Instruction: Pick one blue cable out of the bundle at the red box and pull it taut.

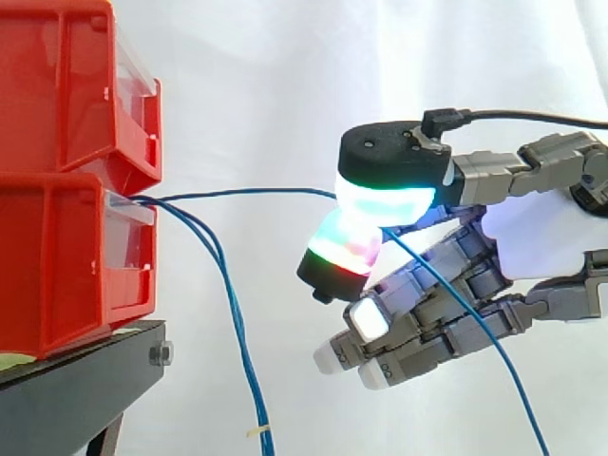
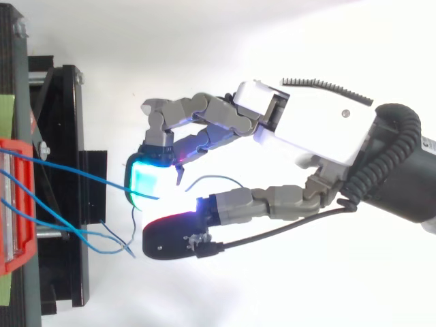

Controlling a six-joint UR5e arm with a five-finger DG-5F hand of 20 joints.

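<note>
From the side, we see the robot hand (image 1: 532,237) pinching one blue cable (image 1: 247,193) between two glowing fingertips (image 1: 385,204), one pad above the other. Its remaining fingers curl loosely underneath and hold nothing. Beyond the fingertips the cable runs almost straight, with a slight bow, to the front of the lower red box (image 1: 57,266). We cannot see where it starts inside the box. On the palm side it slants down past the curled fingers and is cut off at the bottom edge. The other blue cables (image 1: 233,323) hang from the same box, well clear of the fingertips. The black stand (image 1: 66,389) carries the boxes.

From above, the robot hand (image 2: 320,129) shows the same pinch, though the white glare of the pads hides the contact. The blue cable (image 2: 82,175) reaches the cyan pad from the red box (image 2: 26,204). The loose cables (image 2: 75,234) lie beside the fingertips, their ends hard to follow.
</note>
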